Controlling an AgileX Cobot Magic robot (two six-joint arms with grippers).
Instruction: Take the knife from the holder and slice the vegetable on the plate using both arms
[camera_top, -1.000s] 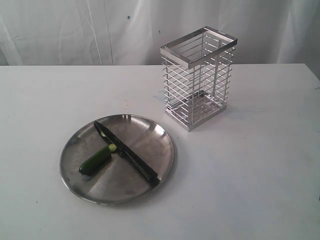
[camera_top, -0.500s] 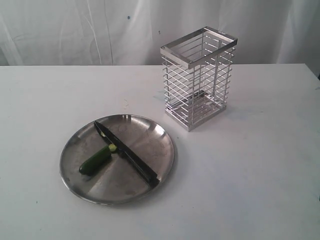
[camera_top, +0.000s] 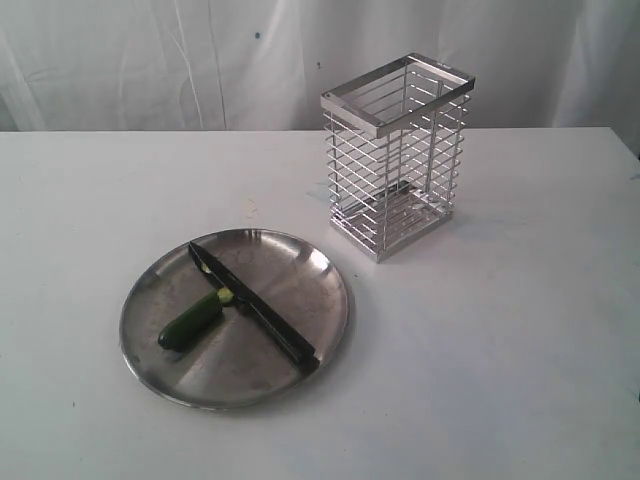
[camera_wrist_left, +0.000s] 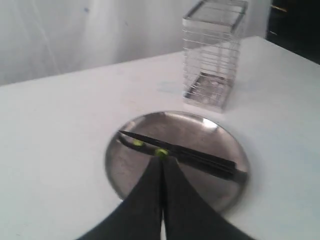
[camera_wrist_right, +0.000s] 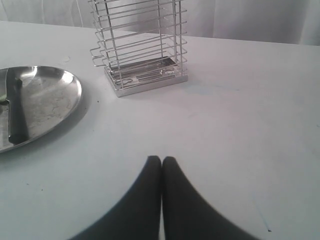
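Note:
The knife (camera_top: 250, 301) lies flat across the plate (camera_top: 290, 265), its blade tip pointing to the back left. The dark-green vegetable (camera_top: 192, 320) rests beside it, its pale cut end against the blade; a small cut piece (camera_top: 207, 269) lies past the blade. The wire holder (camera_top: 397, 155) stands empty behind the plate on the right. Neither arm shows in the exterior view. My left gripper (camera_wrist_left: 162, 161) is shut and empty, raised in front of the plate (camera_wrist_left: 130, 165) in line with the vegetable's cut end (camera_wrist_left: 161, 152) and the knife (camera_wrist_left: 192, 157). My right gripper (camera_wrist_right: 161, 160) is shut over bare table.
A white tabletop (camera_top: 500, 330) carries everything, with a white curtain (camera_top: 150, 60) behind it. In the right wrist view the holder (camera_wrist_right: 140, 45) stands ahead and the plate's rim (camera_wrist_right: 75, 95) with the knife handle (camera_wrist_right: 16, 112) lies off to one side.

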